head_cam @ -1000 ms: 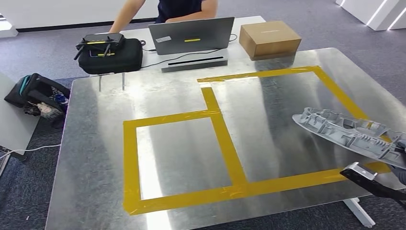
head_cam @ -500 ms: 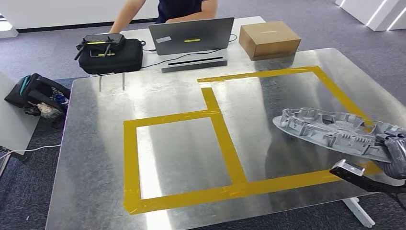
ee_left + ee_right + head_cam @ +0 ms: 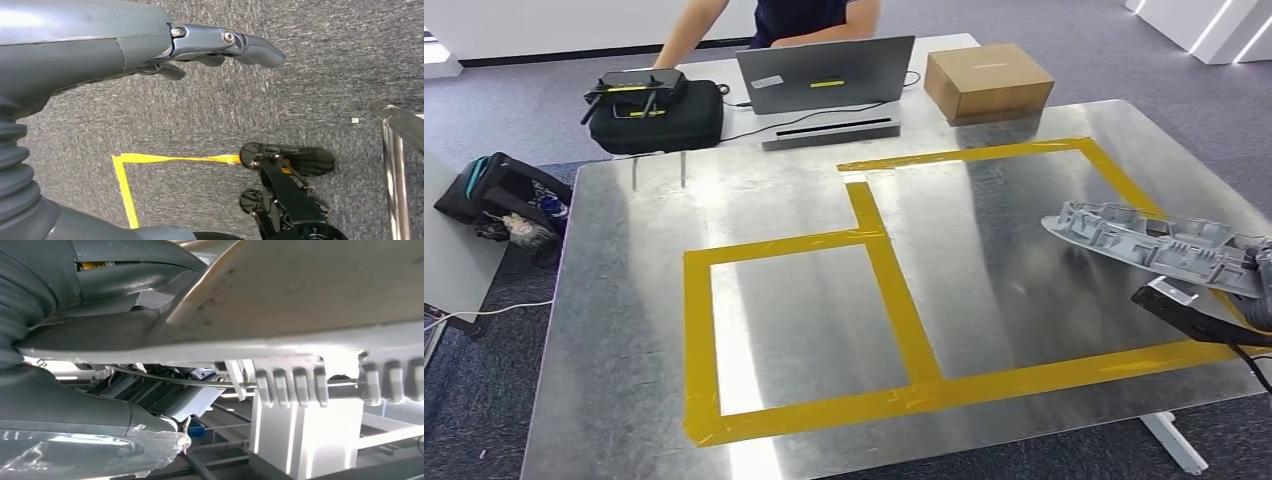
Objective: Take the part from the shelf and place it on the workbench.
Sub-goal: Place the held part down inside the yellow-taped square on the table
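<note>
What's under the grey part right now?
Under the grey part lie the bare metal workbench and the larger yellow tape frame's right edge, which it partly covers. The right robot hand holds its far right end; contact with the surface cannot be told.

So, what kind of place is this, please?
Probably an office used as a robot test area: grey carpet, a metal workbench marked with yellow tape, and a person at a laptop behind it.

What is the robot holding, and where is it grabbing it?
The right hand holds the grey ribbed part by its near end, at the table's right edge. The left hand holds nothing.
</note>
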### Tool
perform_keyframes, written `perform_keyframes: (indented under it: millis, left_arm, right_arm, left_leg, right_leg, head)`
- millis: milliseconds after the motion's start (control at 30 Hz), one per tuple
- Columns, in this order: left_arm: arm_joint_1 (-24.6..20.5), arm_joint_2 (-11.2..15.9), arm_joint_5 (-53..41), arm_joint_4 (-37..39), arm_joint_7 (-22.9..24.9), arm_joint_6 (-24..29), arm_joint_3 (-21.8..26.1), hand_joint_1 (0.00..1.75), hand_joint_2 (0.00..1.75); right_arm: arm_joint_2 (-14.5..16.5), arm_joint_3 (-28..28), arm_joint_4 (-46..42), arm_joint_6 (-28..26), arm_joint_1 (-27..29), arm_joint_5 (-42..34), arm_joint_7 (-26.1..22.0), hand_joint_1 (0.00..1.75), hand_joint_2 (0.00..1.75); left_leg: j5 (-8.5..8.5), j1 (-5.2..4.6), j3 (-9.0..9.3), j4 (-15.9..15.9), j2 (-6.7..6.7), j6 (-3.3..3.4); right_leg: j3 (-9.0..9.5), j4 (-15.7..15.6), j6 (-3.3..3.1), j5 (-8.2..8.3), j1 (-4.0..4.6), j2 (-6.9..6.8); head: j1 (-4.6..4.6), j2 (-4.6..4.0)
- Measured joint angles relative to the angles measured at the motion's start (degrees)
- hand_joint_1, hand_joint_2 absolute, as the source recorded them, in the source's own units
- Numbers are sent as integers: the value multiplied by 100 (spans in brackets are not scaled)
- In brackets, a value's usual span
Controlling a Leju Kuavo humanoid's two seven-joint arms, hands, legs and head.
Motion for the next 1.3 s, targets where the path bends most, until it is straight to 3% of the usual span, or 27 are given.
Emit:
perform_keyframes:
  millis: [533,667,800,1300]
  left_arm:
    - [14,10,-139,0,66,236,116,0,175]
    - [15,20,-195,0,89,345,130,0,175]
    - [21,28,-198,0,103,367,137,0,0]
    - [35,35,-284,2,135,414,227,0,0]
  right_arm:
    - [-37,266,380,58,-112,-51,-267,175,175]
    - [-49,317,417,55,-117,-70,-314,0,0]
    - [-50,354,435,47,-123,-93,-347,0,0]
    - [-67,546,437,54,-195,-307,-566,0,0]
  left_leg:
    - [-1,-3,-3,0,-1,1]
    - [-1,-3,-3,0,-1,1]
    - [-1,-4,-5,0,-1,1]
    - [-1,-4,-10,0,-2,2]
  right_leg:
    - [-1,-2,1,1,0,-1]
    - [-1,-2,2,1,0,0]
    - [-2,-3,2,1,0,-1]
    - [-6,-6,2,1,0,-1]
  head:
    - [1,0]
    - [1,0]
    - [1,0]
    - [1,1]
